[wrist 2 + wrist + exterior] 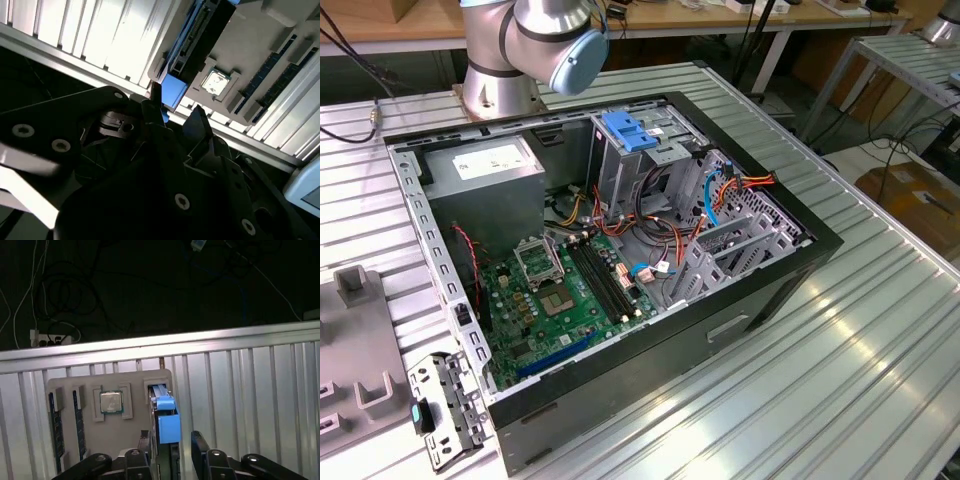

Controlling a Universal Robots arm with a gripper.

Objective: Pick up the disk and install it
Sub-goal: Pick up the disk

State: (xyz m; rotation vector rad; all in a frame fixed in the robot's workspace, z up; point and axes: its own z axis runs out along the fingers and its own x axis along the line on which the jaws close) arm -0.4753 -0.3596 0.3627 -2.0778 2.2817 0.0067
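Observation:
The disk (165, 412) stands on edge in a slot of a grey fixture tray (132, 430), its blue carrier frame (173, 90) facing the camera. In both wrist views my gripper (172, 456) hovers close over it, open, with one dark finger on each side of the blue frame and a gap to each. The black fingertips (197, 116) are level with the frame's end in the second wrist view, where the gripper (176, 111) is not touching the disk. The disk's black connector edge (200, 35) runs away from the fingers.
The tray also holds a processor chip (111, 401) and memory sticks (54, 432). In the exterior view an open computer case (720, 330) lies on the ribbed metal table, with a grey drive cage topped by a blue latch (630, 131), a grey power supply box (485, 165), a motherboard (560, 300) and loose cables (730, 190).

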